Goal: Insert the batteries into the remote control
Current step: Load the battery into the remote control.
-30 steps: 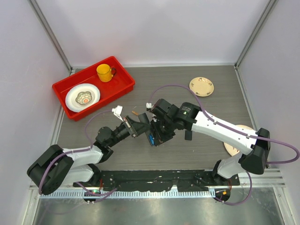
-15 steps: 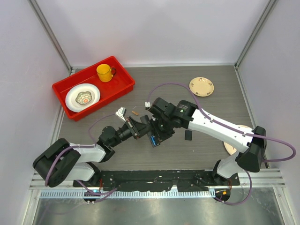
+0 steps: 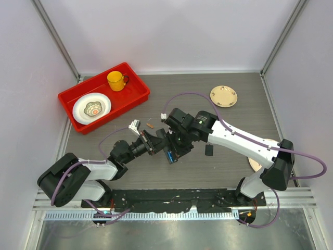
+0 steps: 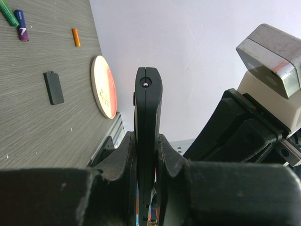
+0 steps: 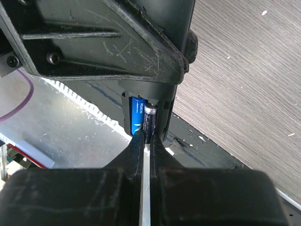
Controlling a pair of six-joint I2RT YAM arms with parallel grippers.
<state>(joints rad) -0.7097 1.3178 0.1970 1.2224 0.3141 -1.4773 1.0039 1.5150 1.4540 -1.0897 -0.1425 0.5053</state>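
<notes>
Left pincer clenched on remote control, held edge-up; right pincer pinching dark battery at its compartment, beside seated blue battery.

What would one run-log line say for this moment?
left gripper: shut on remote control | right gripper: shut on dark battery, next to seated blue battery

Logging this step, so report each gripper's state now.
Left gripper: closed, holding the remote control edge-on.
Right gripper: closed on a dark battery at the remote's compartment.
</notes>
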